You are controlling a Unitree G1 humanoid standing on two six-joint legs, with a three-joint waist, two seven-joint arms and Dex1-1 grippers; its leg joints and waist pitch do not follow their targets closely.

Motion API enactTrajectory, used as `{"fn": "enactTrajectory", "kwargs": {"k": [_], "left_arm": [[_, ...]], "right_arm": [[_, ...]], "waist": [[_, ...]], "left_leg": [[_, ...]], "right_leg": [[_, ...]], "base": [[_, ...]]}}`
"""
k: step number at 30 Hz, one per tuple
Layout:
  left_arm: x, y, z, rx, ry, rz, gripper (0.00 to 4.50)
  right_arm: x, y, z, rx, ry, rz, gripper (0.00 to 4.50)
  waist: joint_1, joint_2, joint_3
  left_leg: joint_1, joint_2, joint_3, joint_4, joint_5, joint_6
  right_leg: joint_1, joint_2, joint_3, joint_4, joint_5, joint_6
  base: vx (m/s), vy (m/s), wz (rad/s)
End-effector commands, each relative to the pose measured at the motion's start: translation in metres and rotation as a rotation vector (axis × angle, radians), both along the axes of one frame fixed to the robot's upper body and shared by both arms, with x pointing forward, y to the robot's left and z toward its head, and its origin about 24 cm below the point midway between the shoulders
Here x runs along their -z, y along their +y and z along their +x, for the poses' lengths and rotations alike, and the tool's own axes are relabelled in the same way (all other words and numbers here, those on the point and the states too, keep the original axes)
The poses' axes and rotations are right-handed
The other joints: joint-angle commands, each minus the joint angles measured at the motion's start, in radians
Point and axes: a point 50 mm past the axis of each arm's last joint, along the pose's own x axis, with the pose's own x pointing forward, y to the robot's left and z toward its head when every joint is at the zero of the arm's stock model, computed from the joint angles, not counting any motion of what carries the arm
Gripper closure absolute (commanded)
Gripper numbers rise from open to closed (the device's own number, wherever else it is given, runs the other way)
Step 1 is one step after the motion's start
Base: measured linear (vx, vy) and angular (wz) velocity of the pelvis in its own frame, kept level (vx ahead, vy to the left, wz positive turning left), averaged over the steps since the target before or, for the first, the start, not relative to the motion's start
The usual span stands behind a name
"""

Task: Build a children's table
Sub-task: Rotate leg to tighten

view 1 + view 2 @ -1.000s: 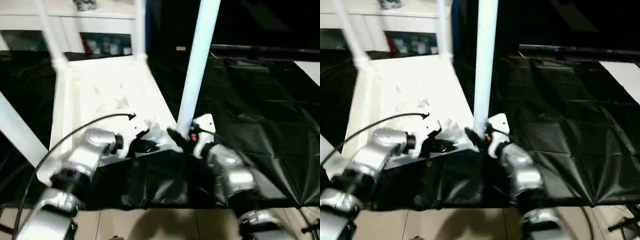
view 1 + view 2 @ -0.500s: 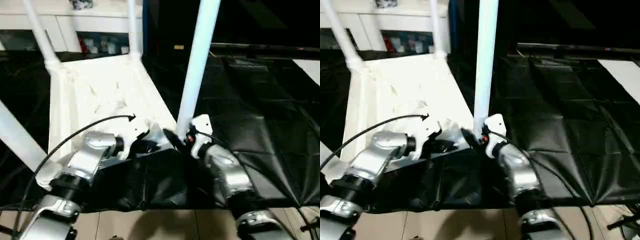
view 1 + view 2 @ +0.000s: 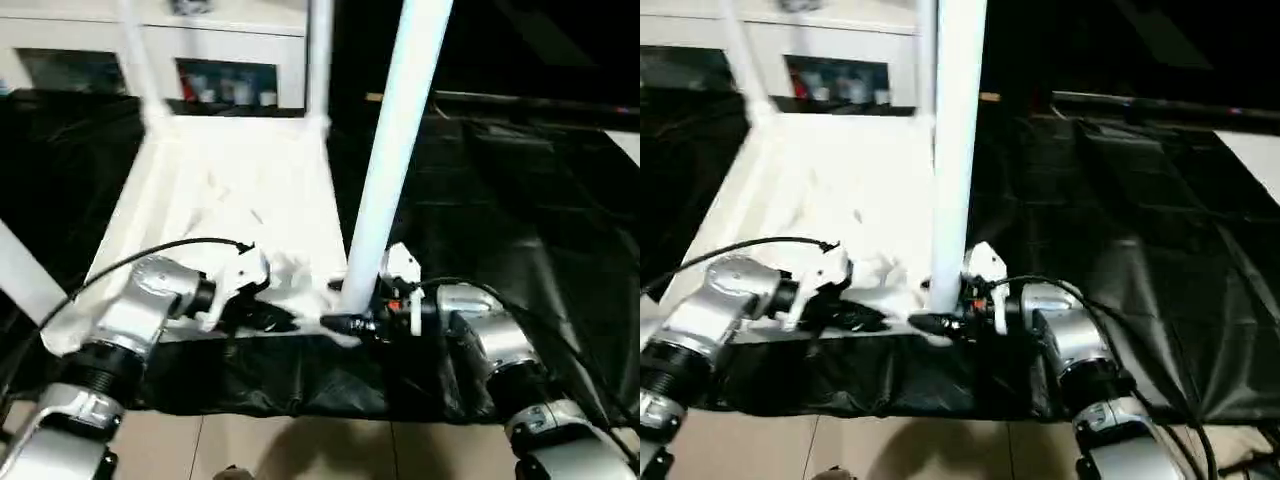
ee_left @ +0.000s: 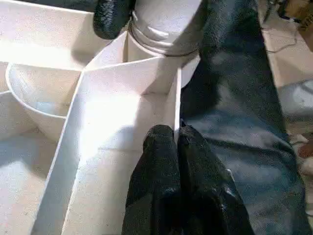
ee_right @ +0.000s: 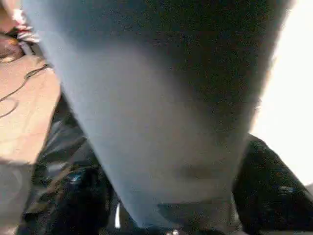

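Right gripper [image 3: 345, 322] closing around leg [image 3: 395, 160], top cut off; left gripper [image 4: 177, 147] pinching tabletop [image 3: 240, 190] rim.

Dim room, yet the tabletop [image 3: 230, 190] glares white, ribs washed out; the leg [image 5: 161, 112] close-up looks blurred, perhaps unfocused.

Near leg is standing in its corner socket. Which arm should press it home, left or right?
Right, probably. Its end effector is already around the base of the near leg, right above the socket. The left end effector is pinched on the tabletop rim beside that corner, better left steadying it.
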Motion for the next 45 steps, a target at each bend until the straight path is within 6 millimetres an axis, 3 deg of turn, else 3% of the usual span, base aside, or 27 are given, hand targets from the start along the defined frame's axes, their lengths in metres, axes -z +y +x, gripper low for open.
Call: {"fn": "enactTrajectory", "kwargs": {"k": [1,5,10,11,16,20,21,22,23,25,27,29,30,32,33,36,38,39,41,42,45], "left_arm": [[-0.005,-0.009,0.006,0.013,-0.023,-0.013,4.5],[-0.005,-0.008,0.004,0.047,-0.005,-0.008,4.5],[-0.005,-0.008,0.003,0.069,0.009,-0.012,4.5],[-0.004,-0.009,0.004,0.057,0.01,-0.018,4.5],[-0.001,-0.009,0.008,-0.009,-0.005,-0.006,4.5],[-0.002,-0.015,0.016,-0.131,-0.049,-0.019,4.5],[-0.002,-0.017,0.017,-0.15,-0.056,-0.023,4.5],[-0.002,-0.021,0.018,-0.173,-0.064,-0.035,4.5],[-0.002,-0.027,0.018,-0.195,-0.073,-0.044,4.5],[-0.001,-0.031,0.017,-0.207,-0.077,-0.049,4.5],[0.002,-0.045,0.015,-0.261,-0.094,-0.065,4.5],[0.003,-0.049,0.014,-0.272,-0.098,-0.069,4.5],[0.004,-0.057,0.015,-0.316,-0.114,-0.081,4.5],[0.005,-0.065,0.016,-0.344,-0.137,-0.089,4.5],[0.005,-0.071,0.016,-0.351,-0.149,-0.092,4.5],[0.007,-0.073,0.015,-0.346,-0.163,-0.084,4.5],[0.008,-0.073,0.014,-0.343,-0.162,-0.077,4.5],[0.009,-0.07,0.014,-0.34,-0.162,-0.075,4.5],[0.009,-0.068,0.013,-0.331,-0.16,-0.077,4.5],[0.008,-0.064,0.012,-0.313,-0.161,-0.078,4.5],[0.006,-0.057,0.009,-0.25,-0.153,-0.093,4.5]], "right_arm": [[0.0,0.02,-0.009,-0.17,0.029,0.022,1.58],[-0.001,0.022,-0.014,-0.236,0.067,0.028,1.85],[0.001,0.023,-0.02,-0.279,0.104,0.046,1.98],[0.003,0.023,-0.021,-0.267,0.108,0.055,1.98],[0.005,0.023,-0.02,-0.144,0.117,0.107,1.98],[0.008,0.02,-0.01,0.138,0.076,0.13,1.98],[0.01,0.02,-0.007,0.193,0.068,0.125,1.98],[0.012,0.019,-0.004,0.284,0.054,0.12,2.0],[0.013,0.019,-0.001,0.377,0.042,0.123,2.0],[0.013,0.02,0.001,0.434,0.035,0.132,2.01],[0.017,0.027,0.007,0.639,0.034,0.132,2.01],[0.017,0.029,0.007,0.677,0.034,0.132,2.01],[0.021,0.035,0.012,0.809,0.046,0.091,2.01],[0.024,0.044,0.015,0.862,0.028,0.04,2.01],[0.022,0.056,0.013,0.822,0.014,0.04,2.01],[0.018,0.062,0.013,0.804,-0.006,0.063,2.01],[0.017,0.061,0.014,0.813,-0.019,0.066,1.46],[0.015,0.059,0.015,0.802,-0.025,0.082,1.46],[0.014,0.055,0.016,0.79,-0.039,0.088,1.23],[0.011,0.05,0.017,0.755,-0.056,0.101,1.14],[0.008,0.043,0.017,0.642,-0.065,0.11,0.88]], "waist": [[0.0,0.003,-0.062],[0.011,0.006,-0.065],[0.013,0.005,-0.063],[0.014,0.012,-0.064],[0.015,0.012,-0.063],[0.015,0.021,-0.056],[0.008,0.017,-0.055],[0.006,0.025,-0.055],[0.001,0.022,-0.052],[-0.008,0.018,-0.056],[-0.023,0.024,-0.059],[-0.029,0.021,-0.062],[-0.035,0.018,-0.065],[-0.042,0.019,-0.062],[-0.044,0.014,-0.061],[-0.042,0.018,-0.059],[-0.043,0.015,-0.059],[-0.044,0.011,-0.058],[-0.042,0.013,-0.058],[-0.042,0.004,-0.059],[-0.042,0.002,-0.059]], "left_leg": [[-0.001,0.036,-0.001,-0.054,-0.124,0.07],[-0.002,0.037,-0.003,-0.054,-0.121,0.065],[-0.002,0.037,-0.004,-0.055,-0.134,0.051],[-0.002,0.037,-0.004,-0.055,-0.134,0.049],[0.0,0.037,-0.005,-0.057,-0.151,0.042],[0.007,0.036,-0.008,-0.063,-0.21,0.015],[0.012,0.033,-0.012,-0.065,-0.247,-0.002],[0.012,0.032,-0.014,-0.066,-0.252,-0.003],[0.009,0.033,-0.015,-0.068,-0.259,-0.005],[0.007,0.034,-0.018,-0.069,-0.256,-0.014],[0.004,0.031,-0.017,-0.067,-0.225,-0.011],[0.001,0.031,-0.015,-0.065,-0.202,-0.009],[-0.005,0.029,-0.013,-0.062,-0.158,0.001],[-0.003,0.026,-0.011,-0.062,-0.155,0.0],[-0.003,0.024,-0.01,-0.061,-0.167,0.008],[-0.002,0.025,-0.009,-0.062,-0.181,0.03],[-0.003,0.025,-0.009,-0.062,-0.182,0.033],[-0.003,0.025,-0.008,-0.062,-0.184,0.035],[-0.002,0.026,-0.008,-0.062,-0.184,0.038],[-0.004,0.025,-0.008,-0.062,-0.18,0.044],[-0.007,0.025,-0.008,-0.06,-0.165,0.06]], "right_leg": [[0.059,-0.081,0.07,-0.069,-0.197,-0.158],[0.06,-0.083,0.07,-0.066,-0.182,-0.16],[0.061,-0.084,0.069,-0.07,-0.214,-0.15],[0.061,-0.084,0.07,-0.07,-0.213,-0.148],[0.061,-0.082,0.068,-0.074,-0.222,-0.144],[0.057,-0.087,0.069,-0.089,-0.332,-0.12],[0.057,-0.089,0.065,-0.101,-0.423,-0.092],[0.057,-0.091,0.065,-0.105,-0.447,-0.084],[0.056,-0.09,0.065,-0.106,-0.455,-0.08],[0.058,-0.091,0.064,-0.104,-0.439,-0.079],[0.059,-0.086,0.066,-0.095,-0.363,-0.103],[0.061,-0.086,0.068,-0.09,-0.319,-0.113],[0.065,-0.082,0.069,-0.081,-0.247,-0.129],[0.062,-0.08,0.068,-0.081,-0.24,-0.135],[0.063,-0.08,0.068,-0.085,-0.266,-0.13],[0.061,-0.081,0.07,-0.091,-0.292,-0.113],[0.061,-0.079,0.07,-0.089,-0.288,-0.111],[0.06,-0.079,0.07,-0.09,-0.293,-0.108],[0.06,-0.081,0.071,-0.09,-0.3,-0.106],[0.062,-0.082,0.07,-0.089,-0.304,-0.103],[0.065,-0.082,0.07,-0.086,-0.293,-0.104]], "base": [[0.0,0.0,0.0],[0.0,0.0,0.0],[0.0,0.0,0.0],[0.0,0.0,0.0],[0.0,0.0,0.0],[0.0,0.0,0.0],[0.0,0.0,0.0],[0.0,0.0,0.0],[0.0,0.0,0.0],[0.0,0.0,0.0],[0.0,0.0,0.0],[0.0,0.0,0.0],[0.0,0.0,0.0],[0.0,0.0,0.0],[0.0,0.0,0.0],[0.0,0.0,0.0],[0.0,0.0,0.0],[0.0,0.0,0.0],[0.0,0.0,0.0],[0.0,0.0,0.0],[0.0,0.0,0.0]]}}
